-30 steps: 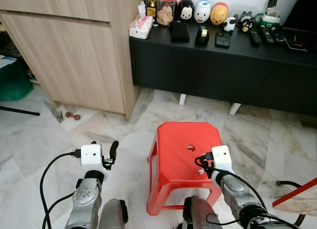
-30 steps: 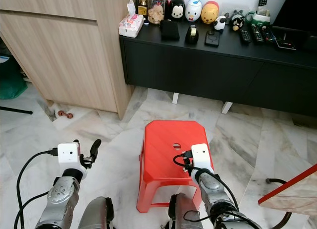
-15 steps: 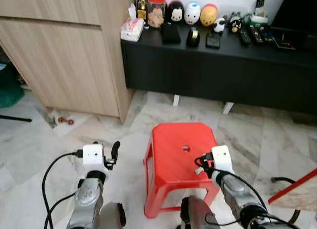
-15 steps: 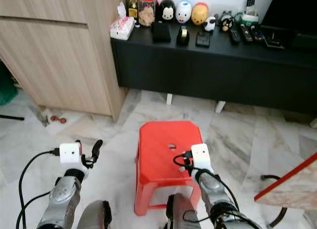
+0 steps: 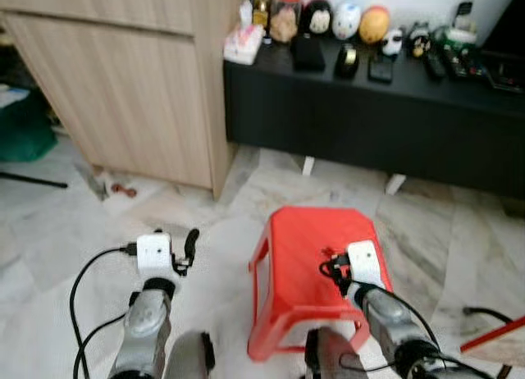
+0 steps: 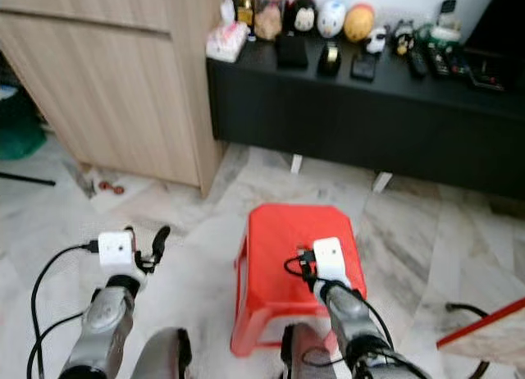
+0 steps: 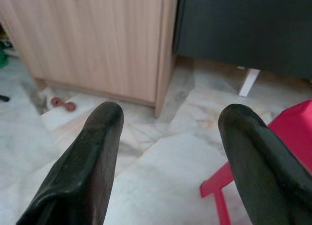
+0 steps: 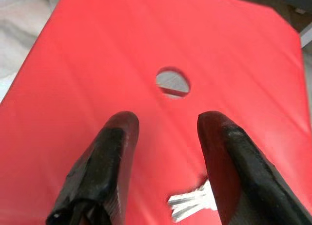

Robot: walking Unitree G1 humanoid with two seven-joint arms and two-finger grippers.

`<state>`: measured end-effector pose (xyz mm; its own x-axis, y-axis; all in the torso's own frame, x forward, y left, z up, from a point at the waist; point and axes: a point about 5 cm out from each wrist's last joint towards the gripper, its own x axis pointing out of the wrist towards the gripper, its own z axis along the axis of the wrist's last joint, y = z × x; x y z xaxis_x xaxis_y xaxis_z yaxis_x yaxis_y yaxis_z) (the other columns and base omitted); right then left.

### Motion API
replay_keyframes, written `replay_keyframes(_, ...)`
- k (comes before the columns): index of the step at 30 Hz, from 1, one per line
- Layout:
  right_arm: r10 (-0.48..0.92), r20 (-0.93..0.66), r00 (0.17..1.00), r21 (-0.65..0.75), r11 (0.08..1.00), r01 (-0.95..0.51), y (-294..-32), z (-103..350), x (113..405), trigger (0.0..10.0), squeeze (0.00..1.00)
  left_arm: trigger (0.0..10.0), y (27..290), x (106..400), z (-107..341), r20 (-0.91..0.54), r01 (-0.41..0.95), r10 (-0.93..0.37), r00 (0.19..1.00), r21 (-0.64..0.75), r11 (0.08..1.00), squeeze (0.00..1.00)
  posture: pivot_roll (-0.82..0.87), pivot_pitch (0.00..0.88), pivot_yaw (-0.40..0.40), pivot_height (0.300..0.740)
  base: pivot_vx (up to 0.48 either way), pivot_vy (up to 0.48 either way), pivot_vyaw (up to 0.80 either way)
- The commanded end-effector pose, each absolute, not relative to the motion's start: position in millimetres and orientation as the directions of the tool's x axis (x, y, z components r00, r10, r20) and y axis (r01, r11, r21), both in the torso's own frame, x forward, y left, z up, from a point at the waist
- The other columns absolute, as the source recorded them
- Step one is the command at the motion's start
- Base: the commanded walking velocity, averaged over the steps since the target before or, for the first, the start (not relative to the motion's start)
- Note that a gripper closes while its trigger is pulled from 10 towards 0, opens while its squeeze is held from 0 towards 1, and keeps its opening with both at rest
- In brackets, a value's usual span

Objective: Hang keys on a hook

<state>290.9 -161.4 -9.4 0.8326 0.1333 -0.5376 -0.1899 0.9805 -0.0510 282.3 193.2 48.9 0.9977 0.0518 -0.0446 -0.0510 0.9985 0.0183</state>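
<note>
My right gripper (image 8: 168,125) hovers low over the seat of a red plastic stool (image 5: 302,231), just short of the stool's centre hole (image 8: 172,82). Its jaws are narrowed, and silvery keys (image 8: 191,202) stick out beside one finger, but it is not shut on them. In the head view the same gripper (image 5: 332,265) sits above the stool's middle. My left gripper (image 7: 170,122) is open and holds nothing, pointing at the marble floor to the left of the stool; the left eye view shows this gripper (image 5: 184,249) too.
A wooden cabinet (image 5: 123,75) stands at the back left. Beside it is a low black console (image 5: 369,108) carrying toys, jars and remotes. A small red object (image 5: 123,189) lies on the floor by the cabinet. A red-edged table corner (image 5: 492,340) juts in at the lower right.
The whole picture has shifted and blurred, so the camera moved. Both arms keep the same pose, and the right gripper stays over the stool and the keys.
</note>
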Motion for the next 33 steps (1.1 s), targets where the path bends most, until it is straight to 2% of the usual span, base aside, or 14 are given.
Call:
replay_keyframes(1,0.121,-0.56,0.82,-0.057,0.981,-0.184,-167.0,-13.3,286.7,10.0,0.0,10.0,189.4,279.9,44.6,-0.057,-0.041,0.042,0.998,0.019,0.999,0.0,0.01,0.115,-0.07,0.602,0.251,0.0,0.0)
replay_keyframes(17,0.122,-0.562,0.818,-0.056,0.981,-0.185,-166.8,-14.3,285.5,10.0,0.0,10.0,188.3,280.3,44.8,-0.052,-0.038,0.039,0.998,0.016,0.999,0.0,0.01,0.117,-0.07,0.602,0.274,0.0,0.0)
replay_keyframes(33,0.115,-0.575,0.81,-0.07,0.98,-0.188,-168.6,-15.8,284.2,10.0,0.0,10.0,189.1,279.3,44.5,-0.052,-0.038,0.038,0.998,0.014,0.999,0.0,0.01,0.121,-0.069,0.602,0.0,0.0,0.0)
